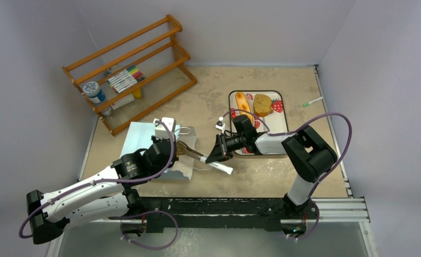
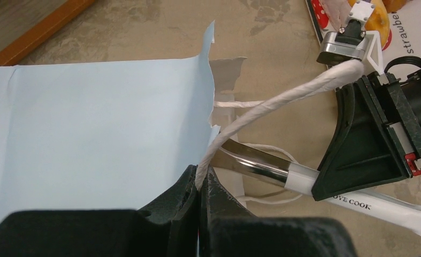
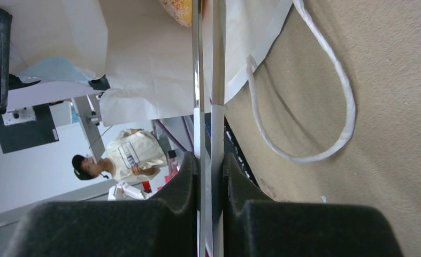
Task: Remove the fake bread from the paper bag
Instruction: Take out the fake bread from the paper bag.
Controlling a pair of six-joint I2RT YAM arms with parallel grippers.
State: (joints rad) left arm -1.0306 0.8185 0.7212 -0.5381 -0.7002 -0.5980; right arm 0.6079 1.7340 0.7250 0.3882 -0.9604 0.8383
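Tongs clamped in the right pincer reach into the paper bag, its string handle gripped by the left pincer; strawberry-print tray and wooden rack beyond.

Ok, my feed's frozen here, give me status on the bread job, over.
Left gripper shut on bag handle. Right gripper shut on tongs, tips in paper bag beside orange pastry. Loaf, slice on tray. No obstruction seen.

Near left, paper bag; to its right, tray carrying two bread pieces — tongs between them; far left, rack.
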